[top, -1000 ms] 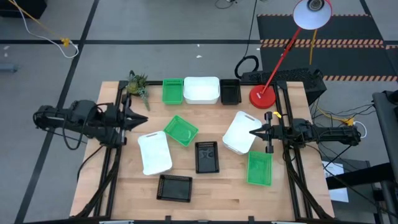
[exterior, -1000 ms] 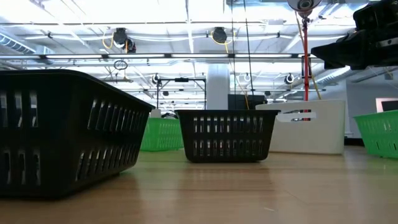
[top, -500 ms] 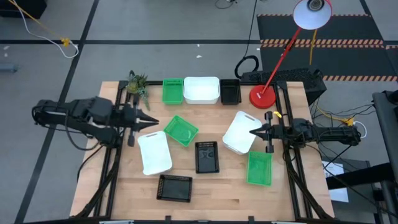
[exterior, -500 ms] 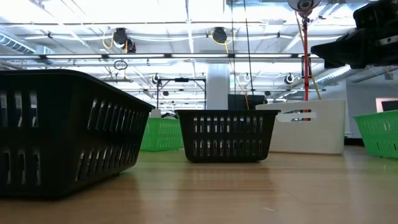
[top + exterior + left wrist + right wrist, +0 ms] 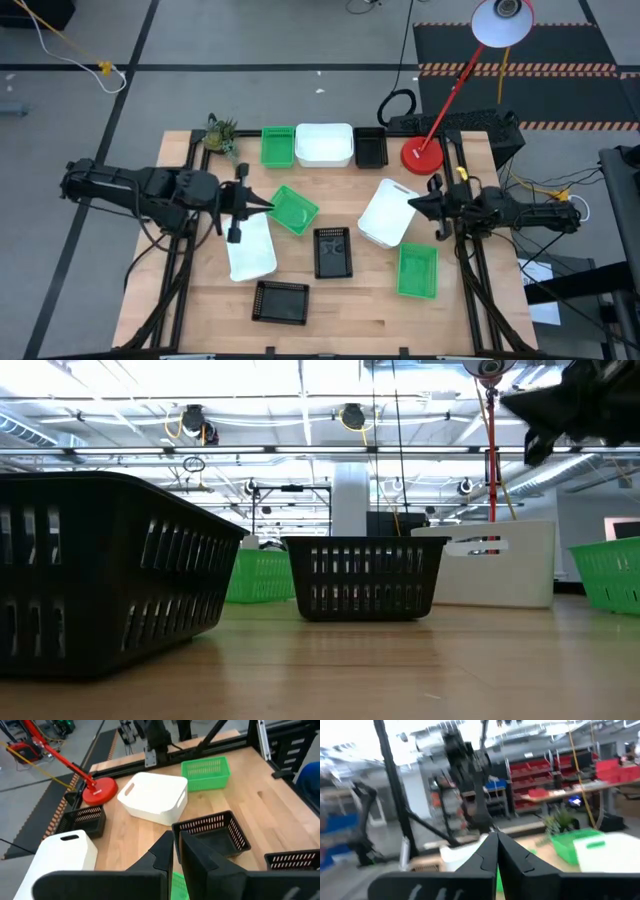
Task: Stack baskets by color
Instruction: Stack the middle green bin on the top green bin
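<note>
Three baskets stand in a row at the far edge: green [image 5: 278, 146], white [image 5: 323, 144] and black [image 5: 370, 147]. Loose on the table are a tilted green basket [image 5: 292, 208], a white one [image 5: 249, 245] at the left, two black ones [image 5: 333, 252] [image 5: 280, 301], a white one [image 5: 388, 212] upside down at the right and a green one [image 5: 417, 270]. My left gripper [image 5: 268, 205] [image 5: 173, 851] hangs shut over the tilted green basket's left rim. My right gripper [image 5: 408, 207] [image 5: 496, 851] is shut, above the right white basket's edge, held clear.
A red lamp base [image 5: 422, 155] stands at the far right corner, its arm slanting up out past the far edge. A small green plant [image 5: 220, 135] sits at the far left corner. Bare wood lies along the near edge, right of the near black basket.
My left gripper has gone from the table's left edge toward the right, out over the tilted green basket, tipping its fingers downward. My right gripper has risen a little and rolled about its own axis. No basket has moved.
</note>
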You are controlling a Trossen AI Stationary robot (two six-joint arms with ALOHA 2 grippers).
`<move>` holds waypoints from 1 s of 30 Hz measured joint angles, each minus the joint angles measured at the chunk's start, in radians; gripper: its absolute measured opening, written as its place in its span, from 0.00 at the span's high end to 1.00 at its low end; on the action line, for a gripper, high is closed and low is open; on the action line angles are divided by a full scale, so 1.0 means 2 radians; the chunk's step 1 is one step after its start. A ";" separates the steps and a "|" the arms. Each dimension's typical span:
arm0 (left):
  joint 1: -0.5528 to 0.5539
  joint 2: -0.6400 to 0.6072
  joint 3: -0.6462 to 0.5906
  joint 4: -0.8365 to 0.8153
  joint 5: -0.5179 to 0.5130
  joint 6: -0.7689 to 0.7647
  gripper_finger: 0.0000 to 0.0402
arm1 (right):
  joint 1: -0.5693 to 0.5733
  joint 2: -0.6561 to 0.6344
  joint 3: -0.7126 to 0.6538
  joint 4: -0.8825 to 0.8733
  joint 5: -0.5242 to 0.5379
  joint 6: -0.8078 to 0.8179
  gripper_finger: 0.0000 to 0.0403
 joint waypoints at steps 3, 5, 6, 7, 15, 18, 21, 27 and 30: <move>0.000 0.008 0.000 0.000 -0.001 0.000 0.91 | 0.006 0.025 0.042 -0.018 0.000 0.000 1.00; 0.000 0.013 0.000 0.000 -0.001 0.000 0.91 | 0.010 0.050 0.078 -0.041 0.000 -0.001 1.00; 0.000 0.015 0.000 0.000 -0.001 -0.001 0.91 | 0.013 0.064 0.098 -0.051 0.000 -0.001 1.00; 0.000 0.015 0.000 0.000 -0.001 -0.002 0.91 | 0.015 0.080 0.120 -0.062 0.000 -0.001 1.00; 0.000 0.015 0.000 0.001 -0.001 -0.006 0.91 | 0.029 0.214 0.260 -0.129 0.000 -0.001 1.00; 0.000 0.015 0.000 0.001 -0.001 -0.006 0.91 | 0.034 0.255 0.298 -0.144 0.000 -0.003 1.00; 0.000 0.015 0.000 0.001 -0.001 -0.008 0.91 | 0.037 0.289 0.330 -0.164 0.002 -0.005 1.00; 0.000 0.015 0.000 0.001 -0.001 -0.039 0.91 | 0.048 0.342 0.374 -0.237 0.035 0.012 1.00; 0.000 0.025 0.000 0.002 -0.001 -0.053 0.88 | 0.058 0.357 0.377 -0.243 0.041 0.034 1.00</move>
